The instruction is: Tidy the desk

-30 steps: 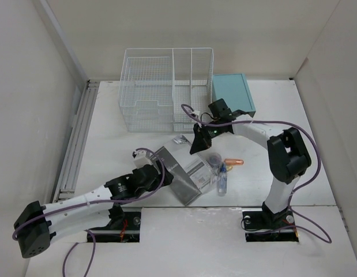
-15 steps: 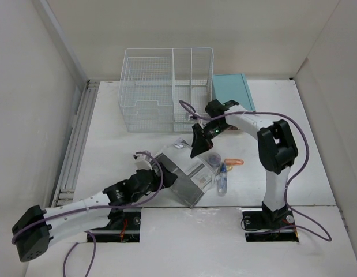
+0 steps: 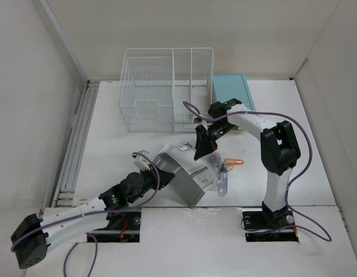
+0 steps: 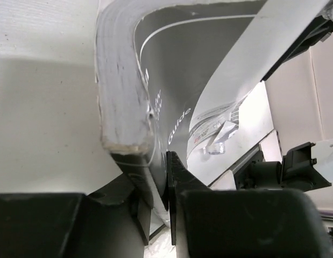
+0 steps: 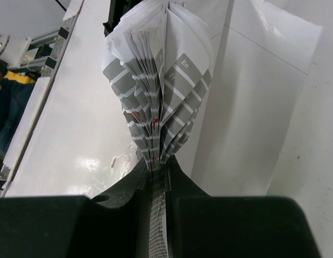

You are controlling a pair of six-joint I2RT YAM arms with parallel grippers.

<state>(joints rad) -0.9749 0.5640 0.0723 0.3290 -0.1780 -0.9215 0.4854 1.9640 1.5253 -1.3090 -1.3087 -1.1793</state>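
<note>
**Two-armed hold on the thick grey-and-white paper booklet [image 3: 187, 180], ready to be tidied away**
The booklet sits just toward 6 o'clock of the centre of the large matte white desk [image 3: 109, 133]. The left gripper [image 4: 166, 181] is clenched on the booklet's 9 o'clock corner, and the right gripper [image 5: 155, 171] pinches its fanned pages at the 1 o'clock edge. The step in hand looks like gathering it for filing. Next, the right gripper probably needs to let go of the pages, and the left one to keep hold, lift the booklet, let the pages close, and carry it toward the white wire-mesh rack [image 3: 166, 86] at 12 o'clock without tearing it.
</note>
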